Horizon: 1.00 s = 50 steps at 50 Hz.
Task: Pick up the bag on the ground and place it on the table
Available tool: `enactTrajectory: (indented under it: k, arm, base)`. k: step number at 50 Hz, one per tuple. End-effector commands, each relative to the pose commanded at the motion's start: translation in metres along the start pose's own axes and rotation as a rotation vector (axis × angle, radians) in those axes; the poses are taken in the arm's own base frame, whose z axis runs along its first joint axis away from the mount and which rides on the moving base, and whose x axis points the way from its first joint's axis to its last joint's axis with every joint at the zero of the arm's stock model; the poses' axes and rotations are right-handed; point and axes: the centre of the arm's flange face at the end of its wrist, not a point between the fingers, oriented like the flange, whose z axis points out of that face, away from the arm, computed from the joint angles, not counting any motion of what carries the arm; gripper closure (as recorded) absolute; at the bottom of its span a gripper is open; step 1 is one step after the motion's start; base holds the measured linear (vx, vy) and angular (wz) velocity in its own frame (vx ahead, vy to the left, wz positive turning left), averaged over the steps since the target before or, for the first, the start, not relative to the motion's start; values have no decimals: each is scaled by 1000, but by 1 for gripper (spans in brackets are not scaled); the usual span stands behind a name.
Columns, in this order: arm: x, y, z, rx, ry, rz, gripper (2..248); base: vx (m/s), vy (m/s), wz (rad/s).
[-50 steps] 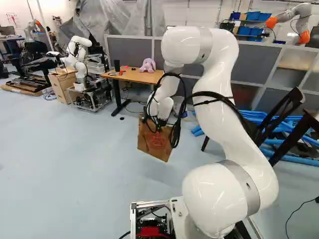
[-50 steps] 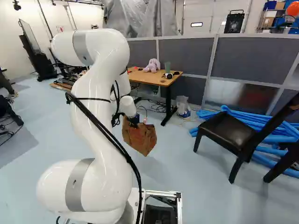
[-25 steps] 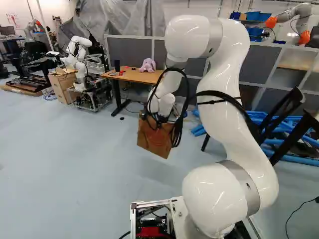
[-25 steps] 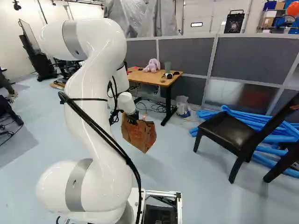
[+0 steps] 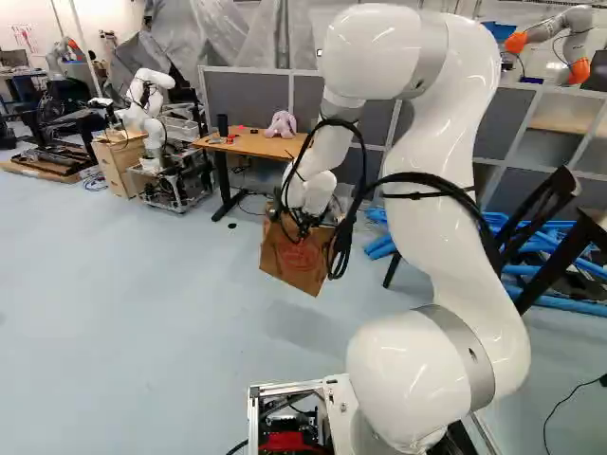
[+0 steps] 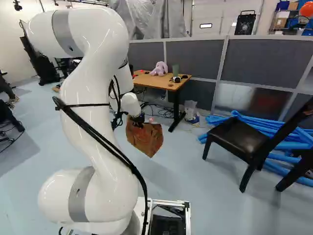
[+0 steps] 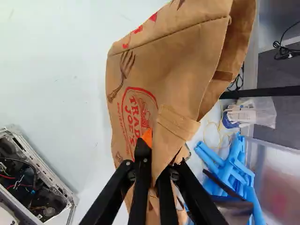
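Note:
The gripper (image 6: 139,120) hangs in the air ahead of the arm, pinching the brown paper bag (image 6: 145,138) near its top edge. In the left base view the bag (image 5: 296,258) dangles tilted above the floor, short of the wooden table (image 5: 254,143). From the wrist, the gripper (image 7: 153,161) is shut on the bag's paper, and the bag (image 7: 173,70) spreads ahead of the fingers with its red print showing. Part of the gripper is hidden by cables in the left base view.
On the table are a purple plush toy (image 6: 160,68) and a green cup (image 6: 175,70). A black chair (image 6: 239,139) and blue tubes (image 6: 281,159) lie to its right. Another robot (image 5: 147,104) stands left of the table. A grey partition (image 6: 195,58) runs behind.
The arm's upper joint has risen and drawn back, and the gripper has tilted. The held bag has moved slightly up with it. The base has not moved.

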Motion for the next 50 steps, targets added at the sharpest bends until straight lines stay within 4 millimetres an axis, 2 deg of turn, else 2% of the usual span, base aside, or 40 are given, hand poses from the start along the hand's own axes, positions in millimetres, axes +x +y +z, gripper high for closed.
enactTrajectory:
  k: [50]
  arm:
    - [12, 25, -55, -44, 24, 6, 229]
  base:
    - [0, 0, 0]
